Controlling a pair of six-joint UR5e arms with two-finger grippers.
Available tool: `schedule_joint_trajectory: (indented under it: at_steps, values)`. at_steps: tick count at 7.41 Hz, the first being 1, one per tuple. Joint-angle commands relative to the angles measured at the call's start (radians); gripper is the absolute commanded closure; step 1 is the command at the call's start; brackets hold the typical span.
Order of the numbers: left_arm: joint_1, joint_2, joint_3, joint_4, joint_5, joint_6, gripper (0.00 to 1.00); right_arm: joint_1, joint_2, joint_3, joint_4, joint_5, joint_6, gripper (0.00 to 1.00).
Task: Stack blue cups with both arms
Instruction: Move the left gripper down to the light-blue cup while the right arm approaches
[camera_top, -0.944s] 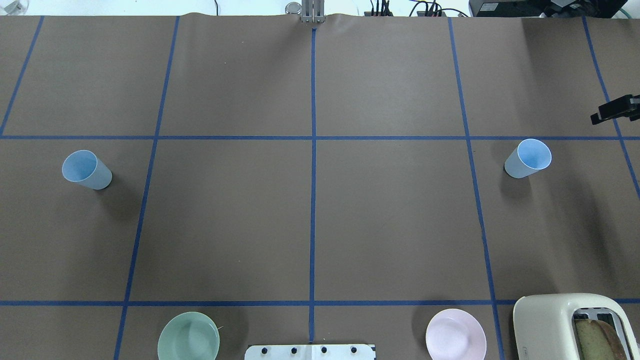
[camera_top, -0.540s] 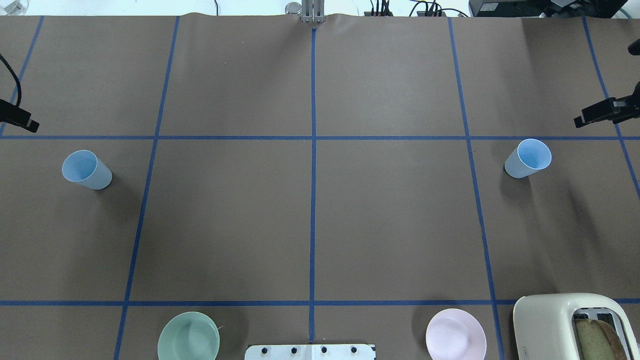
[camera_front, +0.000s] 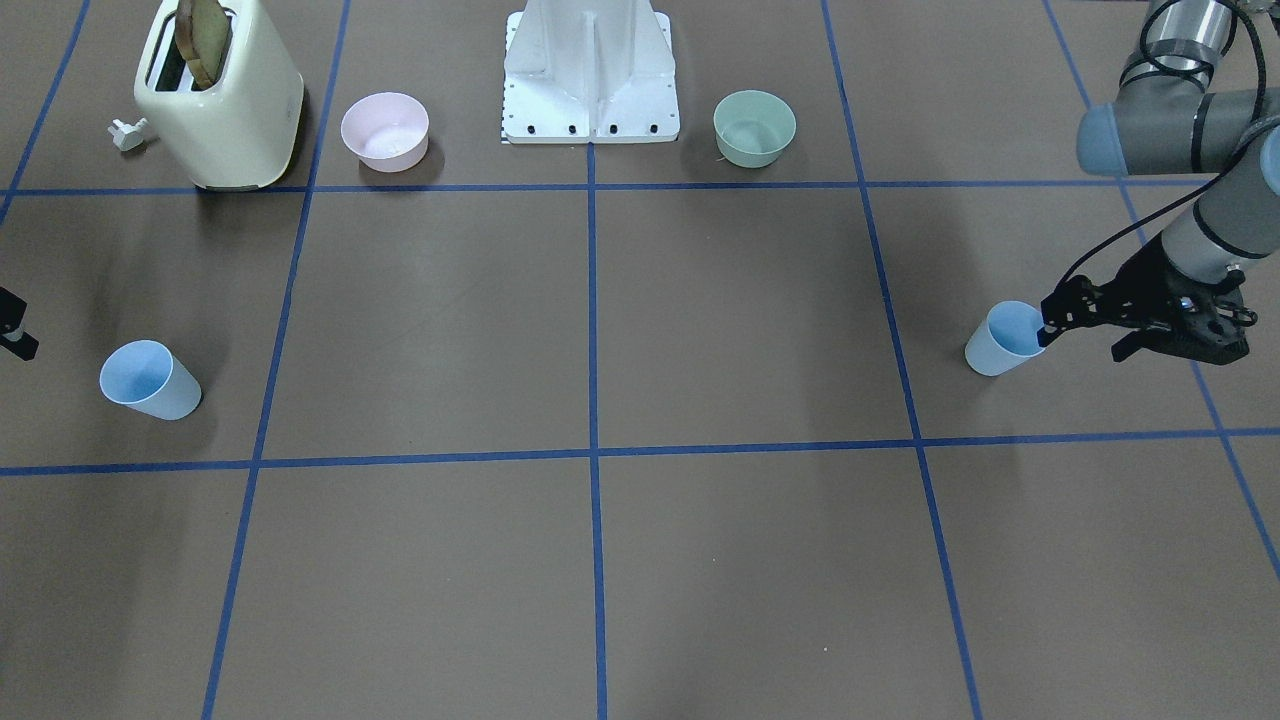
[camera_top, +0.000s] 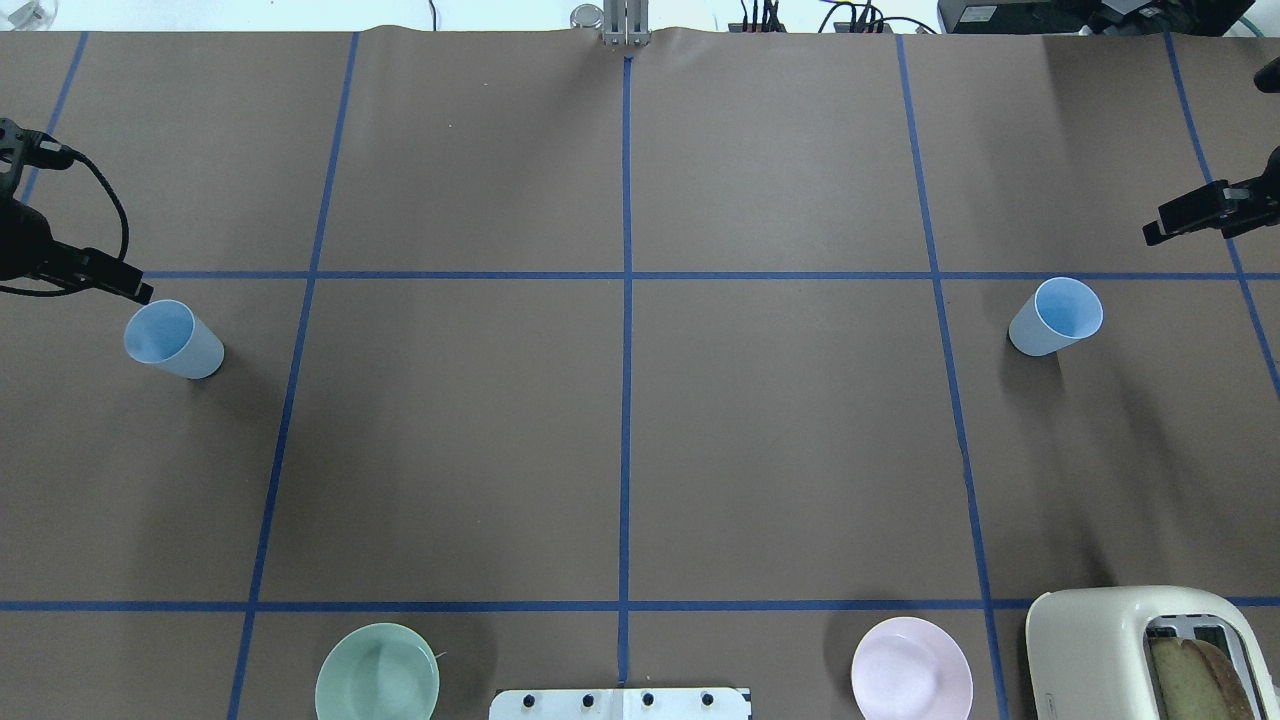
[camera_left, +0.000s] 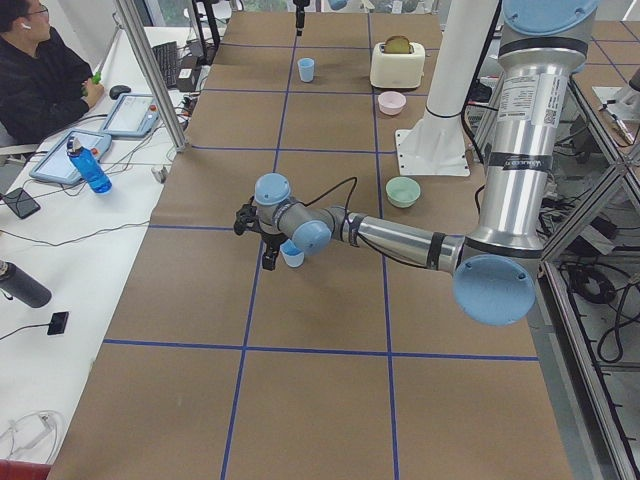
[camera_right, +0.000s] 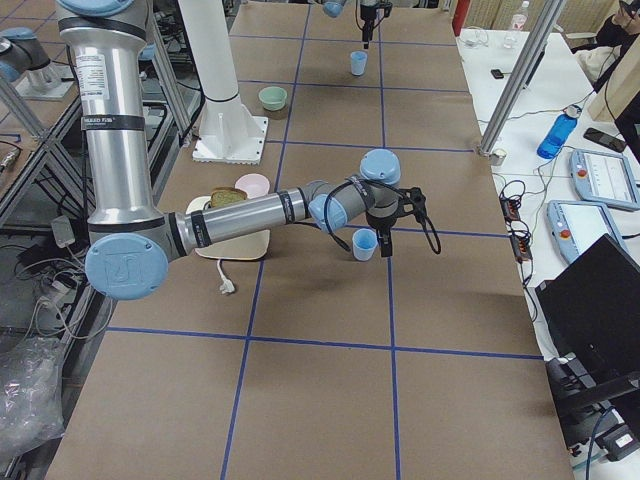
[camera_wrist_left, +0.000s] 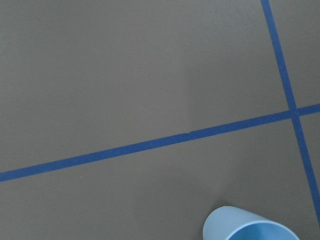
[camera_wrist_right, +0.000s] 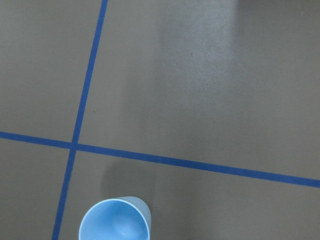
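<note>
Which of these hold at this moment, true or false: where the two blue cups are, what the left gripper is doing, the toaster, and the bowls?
1. The blue cup on the robot's left and the blue cup on its right stand upright, far apart on the table. True.
2. The left gripper holds a cup in the air. False: that cup stands on the table; the open gripper is beside its rim.
3. Bread sits in the toaster. True.
4. The pink bowl is nested in the green bowl. False: they stand either side of the white base.
</note>
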Motion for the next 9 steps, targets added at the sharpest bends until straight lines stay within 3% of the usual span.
schedule_joint_trajectory:
  at_steps: [1,5,6,8,9]
  values:
    - [0.023,0.003,0.002,-0.033,0.006,-0.029,0.02,0.0,0.003,-0.004,-0.002,-0.002,0.0,0.0]
    - [0.068,0.03,0.004,-0.049,0.034,-0.029,0.03,0.0,0.006,-0.007,-0.002,-0.002,0.0,0.0]
    - [0.069,0.028,0.004,-0.049,0.034,-0.03,0.15,0.0,0.006,-0.007,-0.002,0.0,0.0,0.0]
    - [0.093,0.023,0.006,-0.045,0.052,-0.026,0.72,0.0,0.006,-0.007,-0.002,-0.002,0.0,0.0]
    - [0.107,0.02,0.006,-0.045,0.063,-0.027,0.97,0.001,0.006,-0.007,0.0,-0.005,0.0,0.0]
